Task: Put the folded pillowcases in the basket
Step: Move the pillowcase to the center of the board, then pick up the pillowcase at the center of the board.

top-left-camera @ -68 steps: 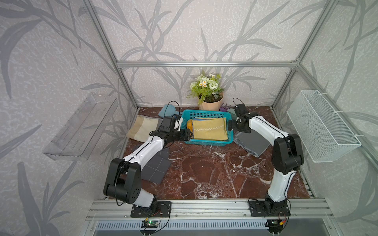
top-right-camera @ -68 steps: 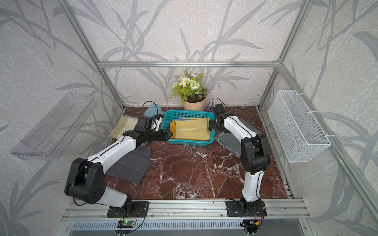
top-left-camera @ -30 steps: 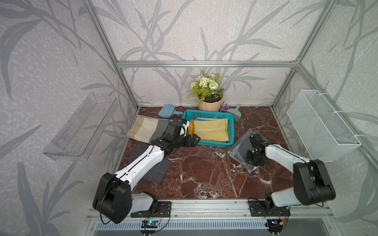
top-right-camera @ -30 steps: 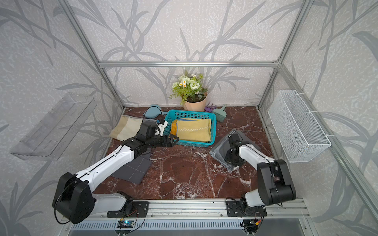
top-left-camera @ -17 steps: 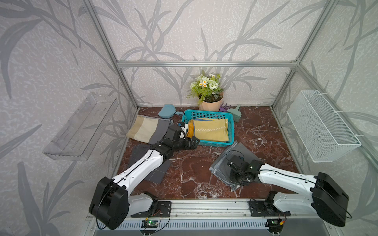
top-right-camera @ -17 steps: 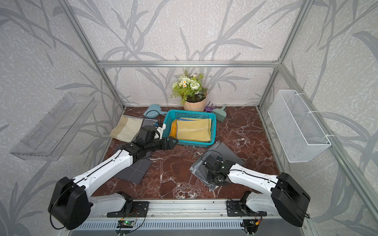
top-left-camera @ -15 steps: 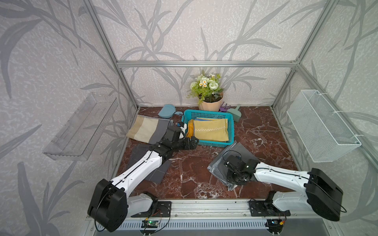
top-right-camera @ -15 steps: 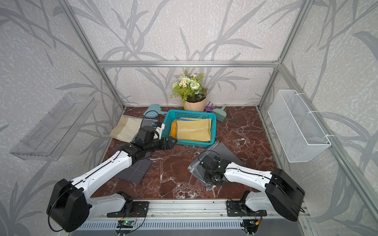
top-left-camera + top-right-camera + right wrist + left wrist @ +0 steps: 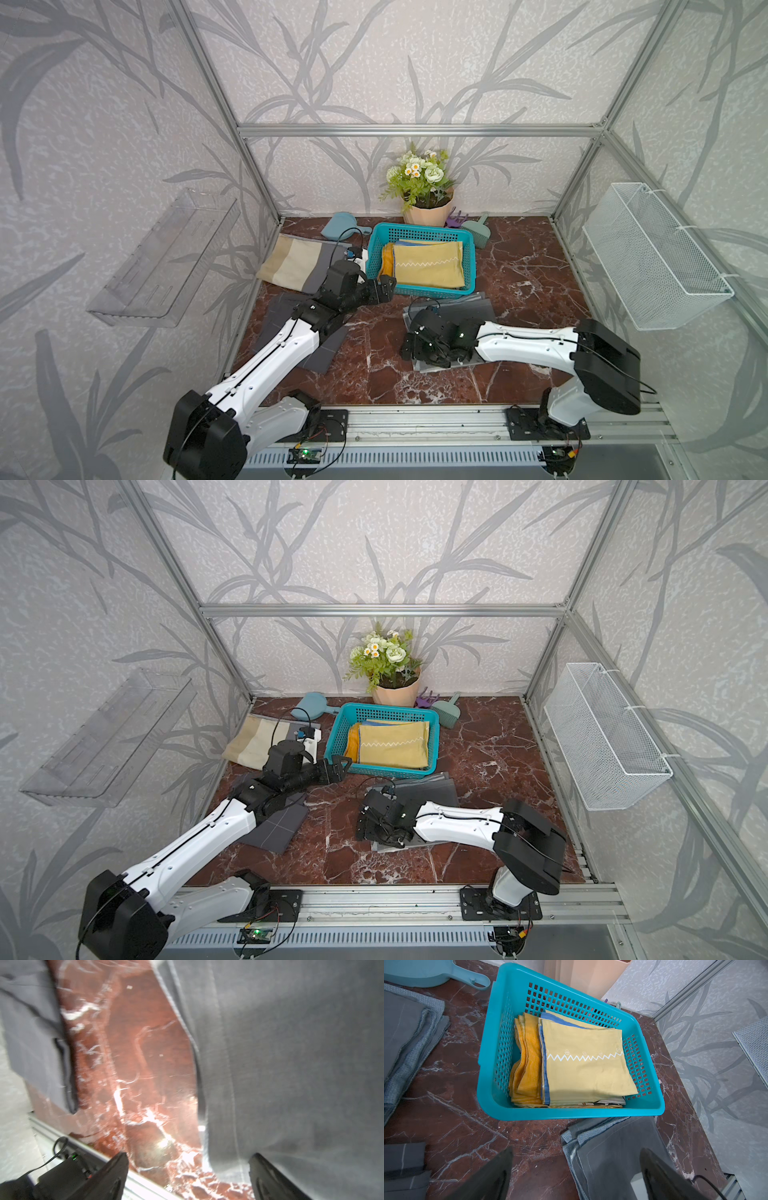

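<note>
Left fingers stand wide apart with nothing between them, just off the 7 o'clock corner of the basket; right fingers are spread as wide, gripping nothing, over the 7 o'clock end of the one grey folded pillowcase; whether they touch it I cannot tell; that pillowcase lies flat on the marble surface at the basket's 6 o'clock, outside it, its far edge just beside the front rim. The single teal basket holds two yellow cloths: a pale one with a white zigzag over an orange one. At its 9 o'clock lies one striped beige-and-grey cloth; at 8, one dark grey cloth; at 12, one flower pot. One clear tray hangs at 9; one white wire basket at 3.
</note>
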Robot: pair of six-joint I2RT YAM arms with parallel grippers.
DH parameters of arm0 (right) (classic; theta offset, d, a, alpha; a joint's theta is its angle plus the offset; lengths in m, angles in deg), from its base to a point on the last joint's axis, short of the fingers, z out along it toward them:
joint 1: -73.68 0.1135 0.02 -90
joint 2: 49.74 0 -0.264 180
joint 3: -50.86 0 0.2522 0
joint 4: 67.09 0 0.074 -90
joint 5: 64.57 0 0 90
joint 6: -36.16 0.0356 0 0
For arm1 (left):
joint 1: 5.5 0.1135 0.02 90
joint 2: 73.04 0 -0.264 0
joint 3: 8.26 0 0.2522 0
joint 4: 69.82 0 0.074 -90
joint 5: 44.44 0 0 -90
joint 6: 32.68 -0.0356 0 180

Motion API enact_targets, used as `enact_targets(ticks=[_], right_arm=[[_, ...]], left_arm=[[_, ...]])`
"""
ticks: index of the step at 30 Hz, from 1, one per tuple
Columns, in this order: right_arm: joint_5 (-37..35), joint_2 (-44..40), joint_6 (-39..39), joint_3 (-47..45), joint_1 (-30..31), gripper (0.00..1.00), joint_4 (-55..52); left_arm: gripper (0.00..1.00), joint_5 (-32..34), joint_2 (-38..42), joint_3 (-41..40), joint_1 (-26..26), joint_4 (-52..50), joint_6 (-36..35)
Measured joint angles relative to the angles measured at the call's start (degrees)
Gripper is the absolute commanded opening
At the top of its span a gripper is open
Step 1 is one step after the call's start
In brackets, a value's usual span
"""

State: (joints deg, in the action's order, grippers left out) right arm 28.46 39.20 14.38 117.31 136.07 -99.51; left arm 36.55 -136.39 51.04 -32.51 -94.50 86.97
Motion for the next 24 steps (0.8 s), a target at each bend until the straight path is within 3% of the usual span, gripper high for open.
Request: enact_targets(ticks=[5, 7, 10, 12, 17, 24], right_arm=[[-5.05, -15.10, -4.74, -0.02, -2.27, 0.99, -8.66], [-5.44, -21.90, -8.24, -0.26, -7.04, 0.99, -12.11], [-6.40, -28.70, -13.70, -1.51, -19.63, 0.99, -18.21], [-6.29, -30.73, -17.62, -3.85, -27.93, 0.99, -21.77], [-1.42, -30.84, -25.07, -9.64, -40.83, 0.99, -24.98], [6.27, -27.91, -30.73, -12.20, -44.65, 0.99, -20.87]], left_arm=[[1.00, -4.28, 0.26, -2.27, -0.20, 0.04, 1.09], [1.00, -7.02, 0.44, -4.13, -1.11, 0.00, 1.90], [1.00, -10.47, 1.33, -7.69, -4.13, 0.37, 3.56], [1.00, -12.35, 2.14, -10.45, -6.64, 1.22, 5.05], [1.00, -15.30, 1.90, -16.81, -11.30, 7.41, 9.53], [1.00, -17.09, -4.96, -20.11, -13.31, 15.87, 13.03]])
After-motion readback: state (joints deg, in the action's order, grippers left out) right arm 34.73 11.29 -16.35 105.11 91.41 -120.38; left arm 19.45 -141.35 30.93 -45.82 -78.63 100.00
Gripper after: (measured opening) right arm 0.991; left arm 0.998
